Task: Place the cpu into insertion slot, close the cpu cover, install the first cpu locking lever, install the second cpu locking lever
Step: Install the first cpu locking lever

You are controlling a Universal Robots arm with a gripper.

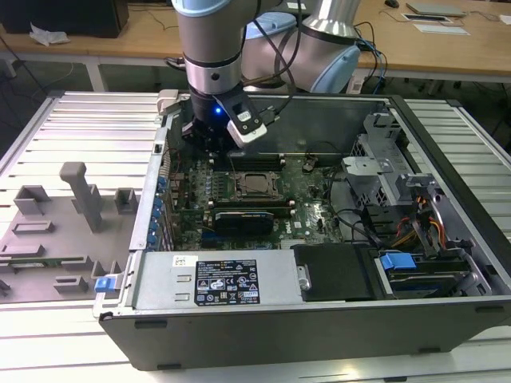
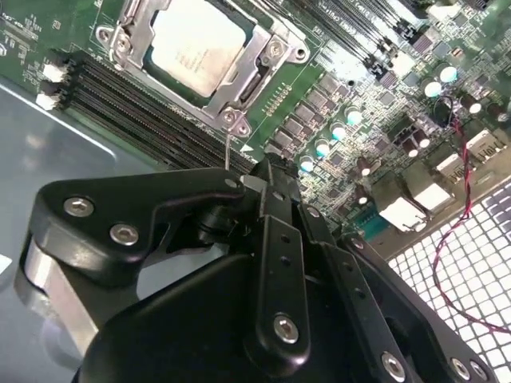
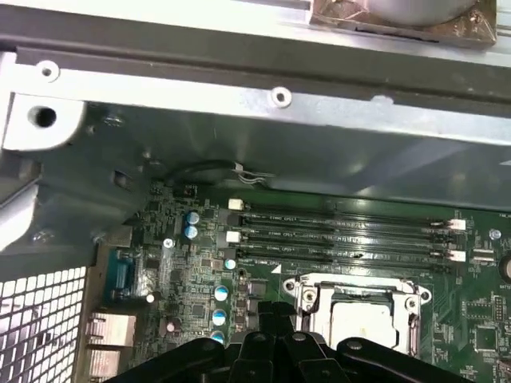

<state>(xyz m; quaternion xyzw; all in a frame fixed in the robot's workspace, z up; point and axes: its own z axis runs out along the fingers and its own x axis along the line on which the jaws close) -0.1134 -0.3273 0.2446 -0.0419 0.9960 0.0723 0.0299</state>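
Hand point(image 2: 267, 177) near cpu cover point(image 2: 257, 64) edge

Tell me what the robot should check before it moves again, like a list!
1. cpu seated in the insertion slot: ok, it lies flat inside.
2. cpu cover down over the chip: ok, the frame lies around its edges.
3. Locking levers latched: cannot tell; a thin metal rod stands up by the socket's corner.
4. gripper close to that corner: ok, it hovers right by the rod.
5. Whether the gripper holds the rod: cannot tell.
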